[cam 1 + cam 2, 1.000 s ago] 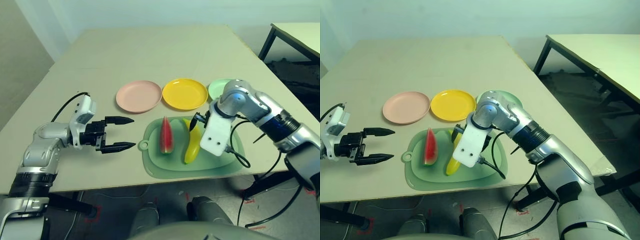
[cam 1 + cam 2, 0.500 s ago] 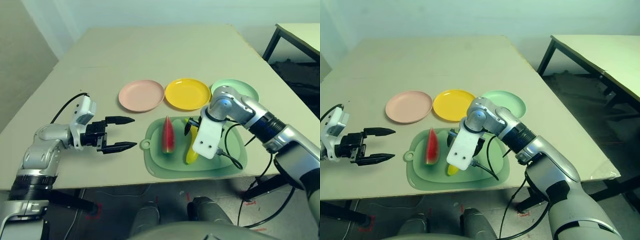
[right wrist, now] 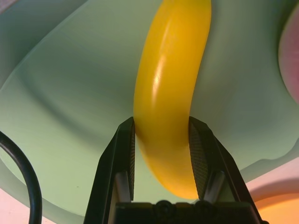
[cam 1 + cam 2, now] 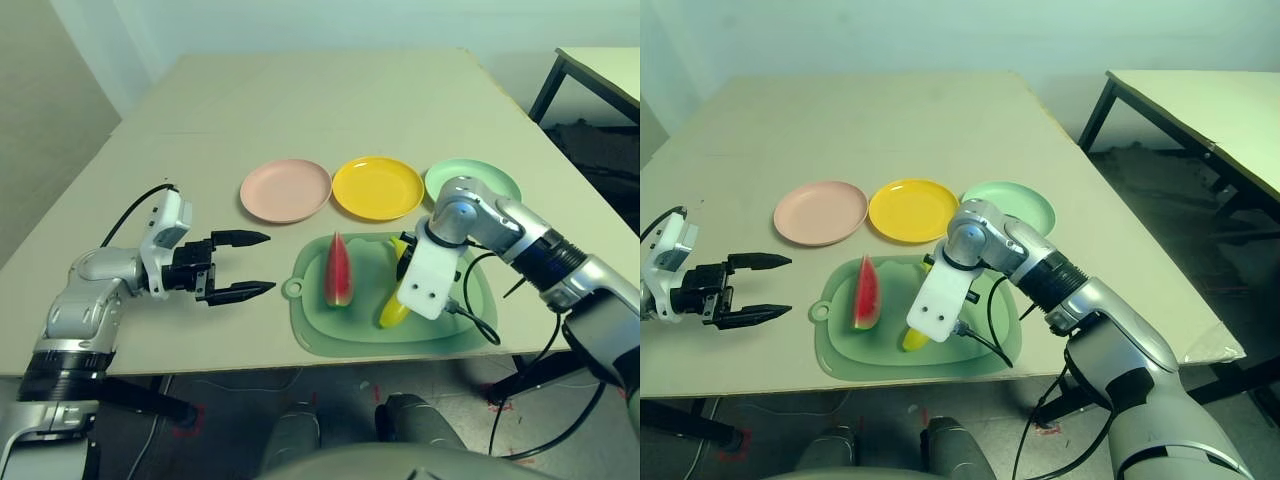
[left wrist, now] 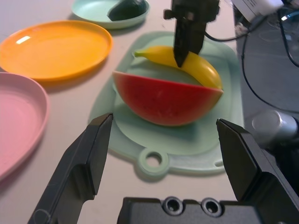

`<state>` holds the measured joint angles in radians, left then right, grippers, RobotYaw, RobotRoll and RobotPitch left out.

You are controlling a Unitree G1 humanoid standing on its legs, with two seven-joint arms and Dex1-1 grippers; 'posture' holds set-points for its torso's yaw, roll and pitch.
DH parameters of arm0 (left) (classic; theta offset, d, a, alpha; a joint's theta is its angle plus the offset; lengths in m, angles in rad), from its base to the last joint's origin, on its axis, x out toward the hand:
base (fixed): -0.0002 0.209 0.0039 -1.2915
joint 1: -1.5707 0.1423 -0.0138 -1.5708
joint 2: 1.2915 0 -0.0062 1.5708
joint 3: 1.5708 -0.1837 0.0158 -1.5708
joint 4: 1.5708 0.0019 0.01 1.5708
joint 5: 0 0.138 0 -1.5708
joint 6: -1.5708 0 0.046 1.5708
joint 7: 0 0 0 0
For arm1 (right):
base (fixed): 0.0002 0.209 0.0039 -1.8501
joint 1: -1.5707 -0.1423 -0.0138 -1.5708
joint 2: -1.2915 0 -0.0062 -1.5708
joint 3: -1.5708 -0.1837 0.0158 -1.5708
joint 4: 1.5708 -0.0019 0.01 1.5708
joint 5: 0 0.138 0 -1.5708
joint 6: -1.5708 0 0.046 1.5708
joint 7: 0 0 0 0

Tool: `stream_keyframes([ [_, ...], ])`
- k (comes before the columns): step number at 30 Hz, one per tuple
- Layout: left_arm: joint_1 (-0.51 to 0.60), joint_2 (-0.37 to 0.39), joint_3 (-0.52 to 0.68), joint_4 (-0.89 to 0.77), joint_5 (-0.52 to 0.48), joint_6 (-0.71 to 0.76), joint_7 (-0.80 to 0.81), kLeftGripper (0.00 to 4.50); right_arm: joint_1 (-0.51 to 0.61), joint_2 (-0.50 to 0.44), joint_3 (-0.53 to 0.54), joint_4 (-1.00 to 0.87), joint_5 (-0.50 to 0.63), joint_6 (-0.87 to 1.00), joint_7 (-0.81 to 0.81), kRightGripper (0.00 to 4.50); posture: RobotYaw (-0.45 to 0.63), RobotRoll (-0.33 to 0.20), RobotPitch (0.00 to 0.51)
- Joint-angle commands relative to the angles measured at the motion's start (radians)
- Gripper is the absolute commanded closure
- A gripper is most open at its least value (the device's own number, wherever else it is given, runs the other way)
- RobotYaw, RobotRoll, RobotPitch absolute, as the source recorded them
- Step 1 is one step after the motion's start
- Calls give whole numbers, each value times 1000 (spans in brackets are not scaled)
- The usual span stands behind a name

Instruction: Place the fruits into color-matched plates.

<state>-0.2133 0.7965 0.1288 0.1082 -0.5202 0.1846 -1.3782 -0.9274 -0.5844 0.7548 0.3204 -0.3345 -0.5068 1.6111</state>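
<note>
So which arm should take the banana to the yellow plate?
Probably the right arm: its pincer already grips the banana. The left pincer is open, over beyond the watermelon.

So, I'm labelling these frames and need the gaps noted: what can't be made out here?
- Banana's middle: left eye view, behind the right gripper's white housing.
- Avocado's far end: left wrist view, cut by the top edge.
- Pink plate's far side: left wrist view, cut by the picture's edge.
</note>
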Motion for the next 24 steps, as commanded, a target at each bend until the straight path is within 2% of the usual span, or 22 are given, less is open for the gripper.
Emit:
stream_keyframes([
  [1, -46, -27, 53, 35, -33, 61, 87, 0, -46, -14, -5, 4, 74, 62, 3, 2853, -48, 0, 51],
  [8, -104, -25, 88, 93, -21, 110, 182, 0, -235, -22, -22, 189, 164, 123, 3, 2853, -48, 0, 47],
  [13, -102, -34, 73, 95, 6, 89, 200, 0, -349, 84, -99, 430, 186, 211, -11, 2853, -50, 0, 45],
  [19, -93, -46, 74, 78, 1, 95, 205, 0, -445, 252, -175, 791, 99, 239, -315, 2853, -48, 0, 42],
  [24, -86, -52, 69, 54, 3, 99, 213, 0, -466, 311, -170, 960, -5, 289, -569, 2853, -34, 0, 46],
])
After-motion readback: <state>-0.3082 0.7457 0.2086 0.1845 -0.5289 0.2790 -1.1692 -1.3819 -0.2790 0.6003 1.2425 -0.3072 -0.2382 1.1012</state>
